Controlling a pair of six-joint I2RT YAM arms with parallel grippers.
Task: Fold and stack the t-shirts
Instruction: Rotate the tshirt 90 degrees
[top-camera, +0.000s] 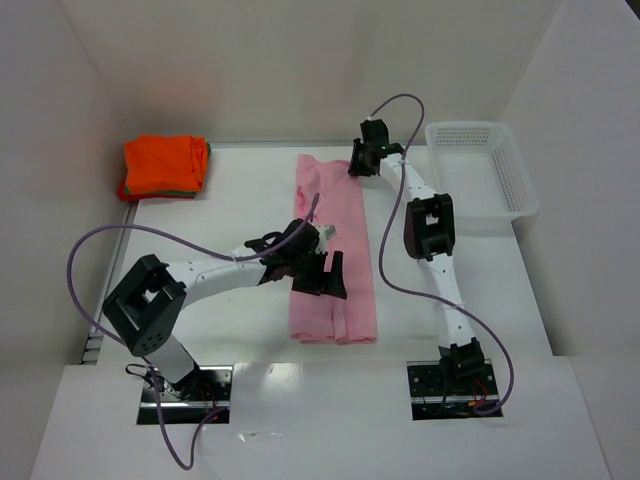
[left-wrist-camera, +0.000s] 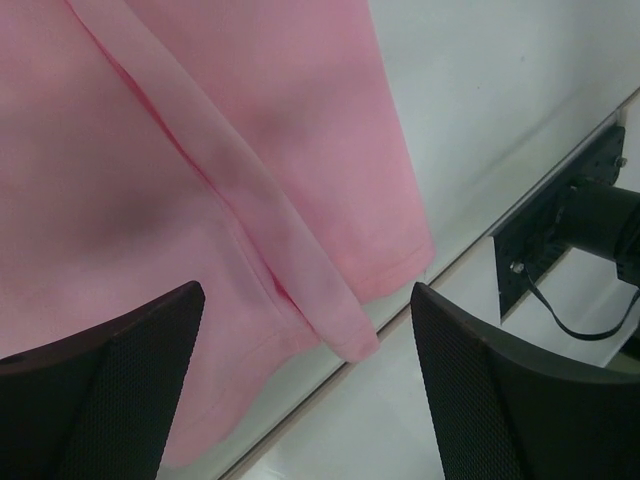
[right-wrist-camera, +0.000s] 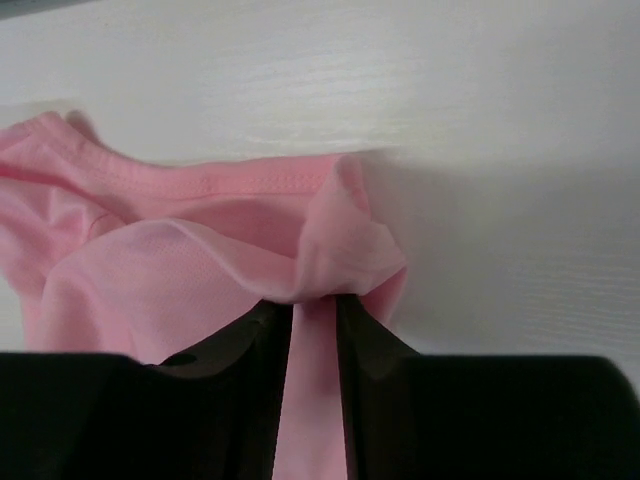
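Note:
The pale pink t-shirt (top-camera: 335, 250) lies folded into a long narrow strip down the middle of the table. My right gripper (top-camera: 362, 160) is at its far right corner, slightly open at the pink cloth (right-wrist-camera: 335, 260) beside the collar. My left gripper (top-camera: 328, 272) hovers open over the strip's near part; its fingers (left-wrist-camera: 110, 390) straddle the hem corner (left-wrist-camera: 350, 335), touching nothing. The bright orange t-shirt (top-camera: 164, 163) sits folded at the far left, with a green t-shirt edge (top-camera: 203, 168) showing under it.
A white plastic mesh basket (top-camera: 480, 180) stands at the far right of the table. White walls enclose the table on three sides. My arm bases (top-camera: 185, 385) sit at the near edge; a black mount (left-wrist-camera: 560, 235) shows in the left wrist view.

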